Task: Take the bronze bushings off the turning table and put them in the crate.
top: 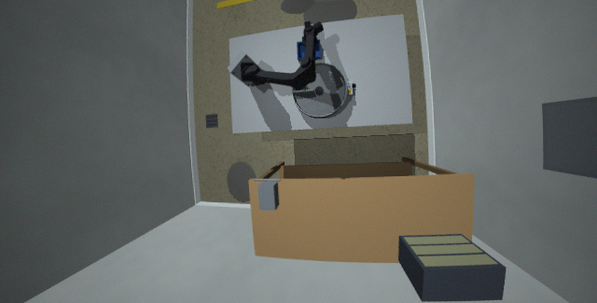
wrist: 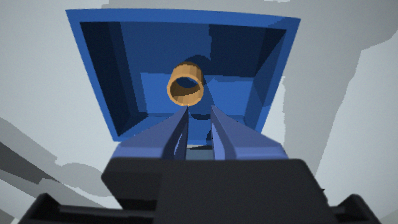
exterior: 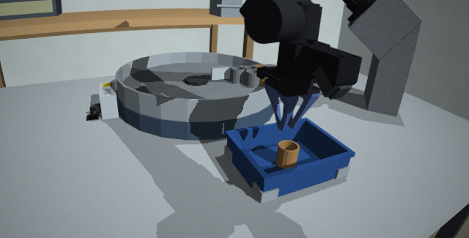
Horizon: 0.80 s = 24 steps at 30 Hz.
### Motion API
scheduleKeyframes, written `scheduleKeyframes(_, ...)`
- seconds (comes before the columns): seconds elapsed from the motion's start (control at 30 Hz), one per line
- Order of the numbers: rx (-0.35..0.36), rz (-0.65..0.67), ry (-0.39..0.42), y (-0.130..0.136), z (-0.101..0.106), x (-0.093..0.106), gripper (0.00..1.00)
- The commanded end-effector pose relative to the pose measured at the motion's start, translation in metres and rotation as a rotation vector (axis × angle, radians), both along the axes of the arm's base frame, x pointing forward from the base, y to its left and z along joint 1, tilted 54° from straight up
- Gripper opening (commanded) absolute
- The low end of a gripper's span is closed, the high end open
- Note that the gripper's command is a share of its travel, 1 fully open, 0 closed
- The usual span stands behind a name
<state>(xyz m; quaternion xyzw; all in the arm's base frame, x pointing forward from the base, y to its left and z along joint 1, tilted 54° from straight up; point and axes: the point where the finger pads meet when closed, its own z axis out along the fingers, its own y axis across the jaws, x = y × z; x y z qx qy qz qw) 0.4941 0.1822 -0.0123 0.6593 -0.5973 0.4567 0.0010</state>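
A bronze bushing (exterior: pixel 287 154) (wrist: pixel 185 75) stands upright inside the blue crate (exterior: pixel 308 179) (wrist: pixel 185 15) (top: pixel 299 51). My gripper (exterior: pixel 286 128) (wrist: pixel 199 111) is slightly open and empty, with its fingertips above the bushing and near the crate's rim height. The turning table (exterior: pixel 168 111) (top: pixel 322 114) stands beside the crate. On it are steel bushings, one standing at the left (exterior: pixel 234 74) and one beside it (exterior: pixel 250 77). Parts of bronze bushings, one low (exterior: pixel 262 81) and one behind (exterior: pixel 260 66), show beside the arm, which partly hides them.
A white block (exterior: pixel 219 73) stands on the turning table beside the steel bushings. A white unit with a yellow top (exterior: pixel 108 100) stands against the turning table's outer side. The arm's grey pedestal (exterior: pixel 390 66) rises at the right. Raised crate and turning table walls are close to the gripper.
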Motion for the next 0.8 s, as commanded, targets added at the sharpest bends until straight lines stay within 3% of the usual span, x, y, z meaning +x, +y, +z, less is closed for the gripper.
scheduleKeyframes(0.0, 0.037, 0.008, -0.038, 0.025, 0.022, -0.01, 0.2)
scheduleKeyframes(0.23, 0.045, 0.009, -0.047, 0.037, 0.035, -0.016, 0.2)
scheduleKeyframes(0.27, 0.025, -0.033, -0.023, 0.013, 0.024, -0.015, 0.2)
scheduleKeyframes(0.4, 0.039, 0.009, -0.038, 0.038, 0.036, -0.024, 0.2)
scheduleKeyframes(0.77, 0.036, -0.001, -0.034, 0.033, 0.033, -0.022, 0.2)
